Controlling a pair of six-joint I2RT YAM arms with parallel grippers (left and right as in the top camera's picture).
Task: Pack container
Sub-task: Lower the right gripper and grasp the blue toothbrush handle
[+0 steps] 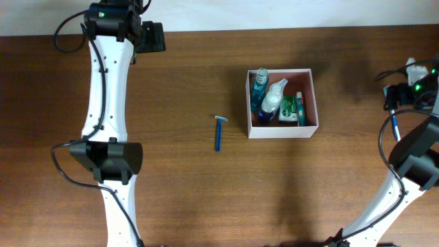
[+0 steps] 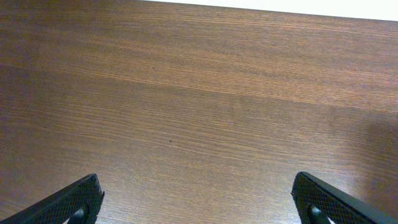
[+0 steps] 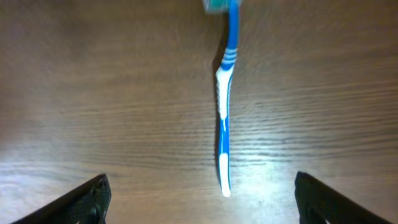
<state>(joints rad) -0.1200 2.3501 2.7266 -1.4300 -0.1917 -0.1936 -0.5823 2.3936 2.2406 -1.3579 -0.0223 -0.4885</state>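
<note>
The container is a square white-walled box with a reddish-brown floor, right of the table's centre. In it lie a blue bottle, a white bottle and a green and white pack. A blue razor lies on the table left of the box. A blue and white toothbrush lies on the table straight ahead of my open, empty right gripper; it also shows in the overhead view at the far right. My left gripper is open and empty over bare wood at the back left.
The table is dark brown wood. Its back edge runs along the top of the overhead view, close to the left gripper. The right arm stands near the table's right side, with cables beside it.
</note>
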